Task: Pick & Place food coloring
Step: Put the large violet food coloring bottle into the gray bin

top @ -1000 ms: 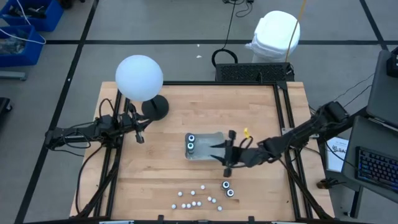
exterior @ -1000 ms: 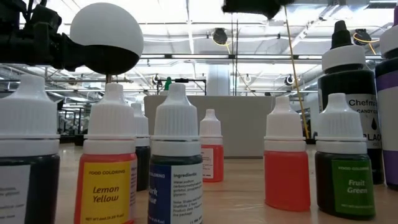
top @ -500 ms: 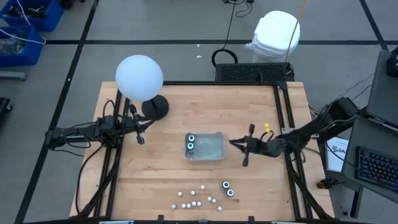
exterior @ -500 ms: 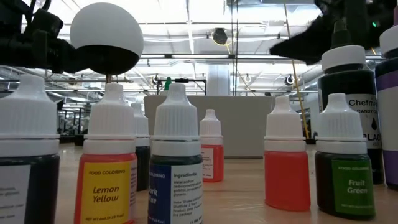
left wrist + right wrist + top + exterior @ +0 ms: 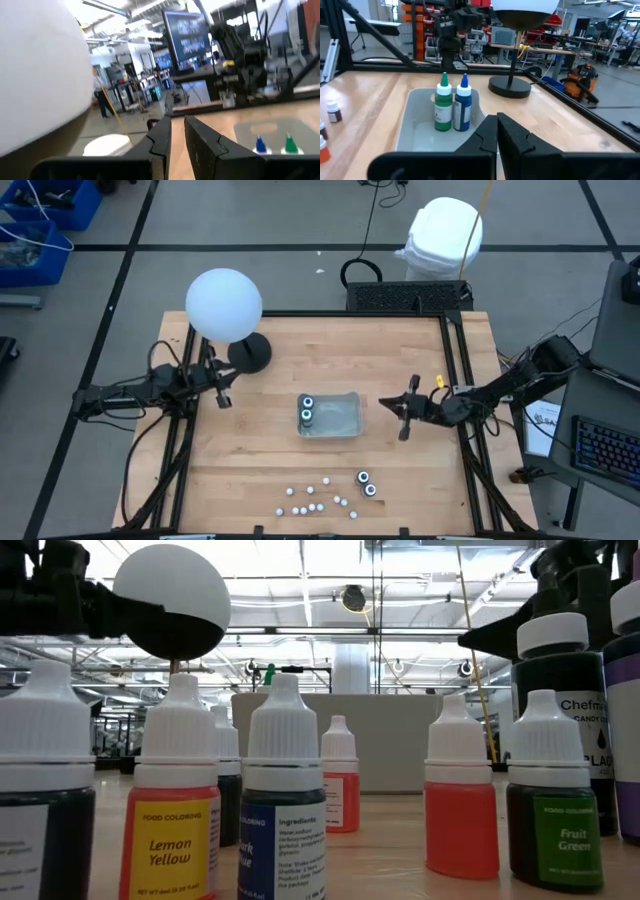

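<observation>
While the clenched right hand [image 5: 400, 411] hovers empty beside the tray [image 5: 340, 420], two bottles [image 5: 307, 409] stand inside.

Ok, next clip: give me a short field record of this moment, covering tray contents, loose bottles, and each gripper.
tray: clear plastic tray at table centre
in tray: green-topped bottle and blue-topped bottle, upright, side by side at one end
loose bottles: two larger bottles and a scatter of small white-capped bottles near the table's front edge
right gripper: shut, empty, just right of the tray
left gripper: waiting by the globe lamp, holding nothing, fingers slightly apart
</observation>
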`<state>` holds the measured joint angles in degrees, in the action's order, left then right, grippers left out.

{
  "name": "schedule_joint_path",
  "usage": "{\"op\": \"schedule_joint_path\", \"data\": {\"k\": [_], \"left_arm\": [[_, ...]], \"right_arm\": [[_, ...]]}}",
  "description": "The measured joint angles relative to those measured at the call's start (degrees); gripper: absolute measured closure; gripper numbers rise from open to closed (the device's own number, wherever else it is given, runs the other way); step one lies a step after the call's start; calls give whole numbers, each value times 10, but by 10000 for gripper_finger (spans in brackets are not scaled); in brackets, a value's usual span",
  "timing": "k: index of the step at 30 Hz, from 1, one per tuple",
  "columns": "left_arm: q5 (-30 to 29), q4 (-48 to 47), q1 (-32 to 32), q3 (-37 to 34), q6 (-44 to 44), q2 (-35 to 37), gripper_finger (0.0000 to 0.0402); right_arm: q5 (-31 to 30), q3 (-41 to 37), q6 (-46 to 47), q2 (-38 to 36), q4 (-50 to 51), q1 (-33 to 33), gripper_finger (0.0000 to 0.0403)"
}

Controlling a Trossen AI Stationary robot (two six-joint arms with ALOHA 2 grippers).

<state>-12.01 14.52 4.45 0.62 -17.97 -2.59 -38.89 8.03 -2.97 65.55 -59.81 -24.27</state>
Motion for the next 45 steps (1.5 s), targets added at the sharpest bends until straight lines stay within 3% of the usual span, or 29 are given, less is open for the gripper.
{"op": "schedule_joint_path", "data": {"k": [11,21,31,37,40,45], "left_arm": [[0,-10,0,0,24,0,339],[2,-13,0,0,124,0,339],[0,-50,0,0,76,0,339],[0,-50,0,0,73,0,339],[0,-50,0,0,75,0,339],[0,-59,0,0,79,0,339]], "right_arm": [[0,-1,55,0,18,14,402],[0,0,63,20,19,13,403],[2,0,64,28,14,13,403],[69,24,16,28,-18,9,395],[64,88,-27,28,67,-15,400],[-20,238,-10,34,290,-63,402]]}}
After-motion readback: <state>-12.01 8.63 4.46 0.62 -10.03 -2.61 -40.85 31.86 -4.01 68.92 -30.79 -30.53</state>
